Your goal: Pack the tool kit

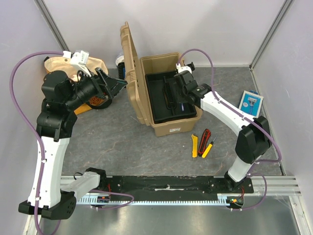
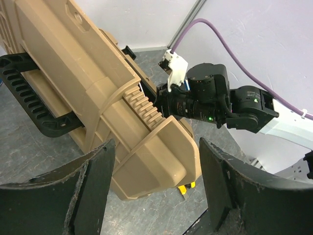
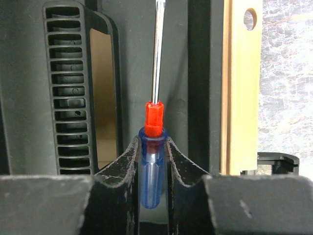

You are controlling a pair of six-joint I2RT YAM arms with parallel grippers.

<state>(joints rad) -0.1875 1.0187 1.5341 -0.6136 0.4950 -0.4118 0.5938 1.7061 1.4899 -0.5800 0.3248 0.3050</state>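
The right pincer [image 3: 152,147] is opening just above the blue handle of the screwdriver [image 3: 153,122], low over the black tray [image 1: 157,100] of the open toolbox [image 1: 168,128] at upper centre of the overhead view; the left pincer [image 2: 156,147] gapes empty near the lid [image 1: 128,54]; the screwdriver looks light and rigid, its smooth handle likely slippery, best held mid-handle.

Tan toolbox [image 1: 173,128] open, lid [image 1: 128,68] upright; blue screwdriver [image 3: 151,181] inside; cutters [image 1: 194,146] beside.
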